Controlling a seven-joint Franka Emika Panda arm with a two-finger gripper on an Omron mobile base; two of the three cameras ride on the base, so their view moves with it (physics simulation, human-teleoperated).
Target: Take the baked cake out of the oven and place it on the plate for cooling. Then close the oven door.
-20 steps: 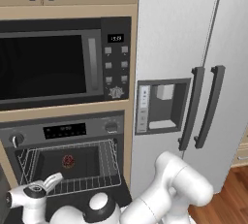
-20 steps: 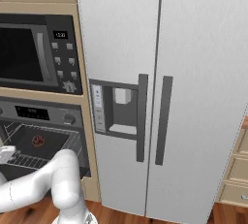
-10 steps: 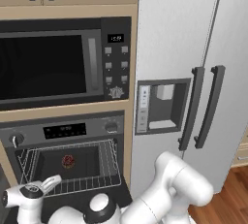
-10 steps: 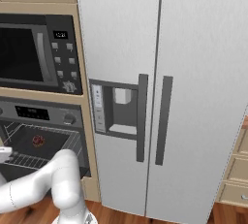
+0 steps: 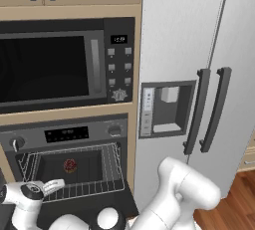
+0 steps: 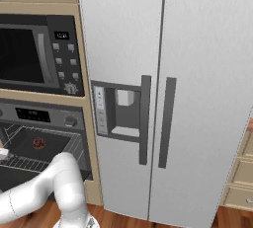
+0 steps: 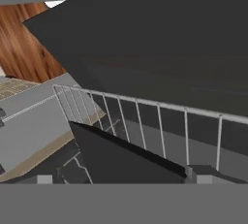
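Sitting on the wire rack [image 5: 74, 174] inside the oven [image 5: 69, 167], the baked cake [image 5: 69, 165] is mid-rack, untouched. Oven door [image 5: 94, 206] hangs down open. Gripper [image 7: 121, 177] is low at the oven's left front, jaws spread wide, holding nothing; tips look just over the rack edge, prob. not touching.
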